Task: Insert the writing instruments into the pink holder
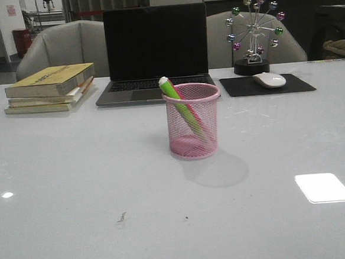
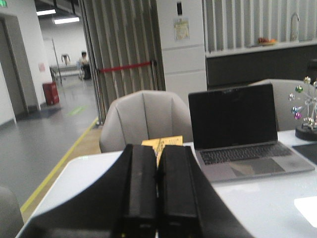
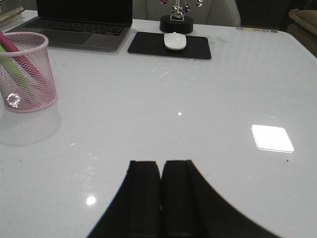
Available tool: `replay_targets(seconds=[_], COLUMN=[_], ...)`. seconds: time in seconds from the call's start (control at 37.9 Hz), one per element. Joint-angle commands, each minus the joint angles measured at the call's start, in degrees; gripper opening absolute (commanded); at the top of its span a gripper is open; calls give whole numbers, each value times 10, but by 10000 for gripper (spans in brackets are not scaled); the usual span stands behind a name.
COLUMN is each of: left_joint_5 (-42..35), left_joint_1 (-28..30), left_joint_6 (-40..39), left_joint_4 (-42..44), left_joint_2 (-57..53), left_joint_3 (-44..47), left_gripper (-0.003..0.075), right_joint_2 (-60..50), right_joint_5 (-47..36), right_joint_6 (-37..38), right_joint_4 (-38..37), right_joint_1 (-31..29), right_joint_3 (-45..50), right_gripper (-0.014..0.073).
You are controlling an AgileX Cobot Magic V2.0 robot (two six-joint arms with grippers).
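Bare table [image 1: 76,189] all around the pink holder [image 1: 193,122] — laptop [image 1: 155,53] just behind, books [image 1: 50,88] and mouse [image 1: 269,79] well apart.

My front camera sits low at the near edge of the white table [image 1: 76,189], facing straight across it, with the pink holder [image 1: 193,121] dead centre and the laptop [image 1: 156,53] beyond at 12 o'clock. The left wrist camera rides high and level, looking over its closed fingers [image 2: 141,188] toward the laptop [image 2: 237,131] at about 1 o'clock (mostly room, little tabletop). The right wrist camera tilts down close over the table [image 3: 198,109], with the holder [image 3: 26,72] at 10 o'clock and the mouse [image 3: 174,41] at 12. All three share the laptop.
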Motion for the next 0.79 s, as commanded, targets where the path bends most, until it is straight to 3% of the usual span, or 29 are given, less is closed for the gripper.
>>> replay_targets(seconds=[0.0, 0.37, 0.76], left_joint_5=[-79, -163, -180], left_joint_1=[1, 1, 1], left_joint_6=[-4, -4, -4], left_joint_4=[0, -11, -11], left_joint_2=[-31, -60, -60], left_joint_3=[12, 110, 230], left_gripper=[99, 99, 99], right_joint_2=[-9, -9, -9], right_joint_5=[-48, -48, -48], right_joint_6=[-3, -3, -3], right_joint_4=[0, 0, 0], right_joint_1=[-3, -3, -3], right_joint_3=[0, 0, 0], right_gripper=[20, 20, 20])
